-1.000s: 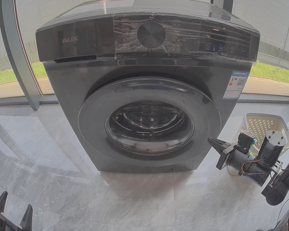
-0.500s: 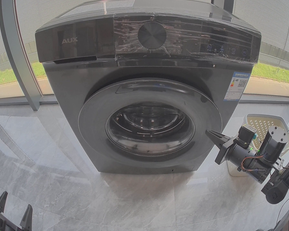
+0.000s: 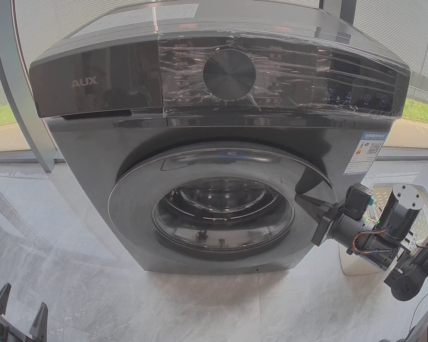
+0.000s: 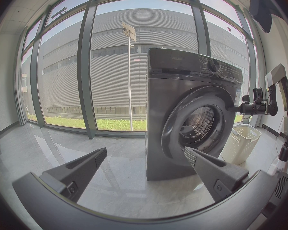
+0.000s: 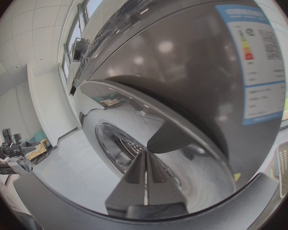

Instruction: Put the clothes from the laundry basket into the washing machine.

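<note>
I log my left gripper (image 3: pixel 24 296) low at the near left over the floor (image 3: pixel 199 305), its fingers set apart. The washing machine (image 3: pixel 214 134) stands at centre with its round door (image 3: pixel 223 205) closed. My right gripper (image 3: pixel 300 197) has its fingers pressed together, tips at the door's right edge; I cannot confirm contact. The white laundry basket (image 4: pixel 241 141) stands on the floor just beside the machine's right side.
</note>
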Available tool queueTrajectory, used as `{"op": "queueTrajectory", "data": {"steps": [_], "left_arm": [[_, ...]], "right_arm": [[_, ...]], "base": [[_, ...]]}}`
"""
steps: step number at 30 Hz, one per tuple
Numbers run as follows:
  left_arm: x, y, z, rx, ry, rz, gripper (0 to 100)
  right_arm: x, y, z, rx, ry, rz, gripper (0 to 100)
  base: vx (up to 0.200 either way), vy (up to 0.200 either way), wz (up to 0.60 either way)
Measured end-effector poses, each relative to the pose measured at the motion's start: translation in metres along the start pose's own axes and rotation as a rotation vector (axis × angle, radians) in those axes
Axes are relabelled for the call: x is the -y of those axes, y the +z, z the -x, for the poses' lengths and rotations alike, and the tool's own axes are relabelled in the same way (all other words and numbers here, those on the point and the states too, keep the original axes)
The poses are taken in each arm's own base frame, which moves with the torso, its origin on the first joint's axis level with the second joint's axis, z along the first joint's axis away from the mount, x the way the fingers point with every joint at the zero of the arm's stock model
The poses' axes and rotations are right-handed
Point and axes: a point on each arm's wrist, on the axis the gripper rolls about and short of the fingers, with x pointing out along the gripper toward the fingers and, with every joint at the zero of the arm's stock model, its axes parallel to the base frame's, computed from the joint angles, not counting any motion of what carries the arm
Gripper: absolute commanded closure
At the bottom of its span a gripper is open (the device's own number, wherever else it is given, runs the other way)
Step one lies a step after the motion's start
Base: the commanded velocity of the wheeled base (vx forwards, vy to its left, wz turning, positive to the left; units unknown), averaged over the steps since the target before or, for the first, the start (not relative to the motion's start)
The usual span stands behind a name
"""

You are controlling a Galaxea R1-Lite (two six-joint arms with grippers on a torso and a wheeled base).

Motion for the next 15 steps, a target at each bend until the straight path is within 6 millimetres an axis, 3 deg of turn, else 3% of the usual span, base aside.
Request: {"op": "queueTrajectory", "data": {"steps": [15], "left_arm": [[0.0000, 0.0000, 0.0000, 0.000, 0.000, 0.000, 0]], "right_arm": [[0.0079, 0.0066, -0.0037, 0.041, -0.058, 0.002, 100]], "base": [[0.000, 0.000, 0.00]]}}
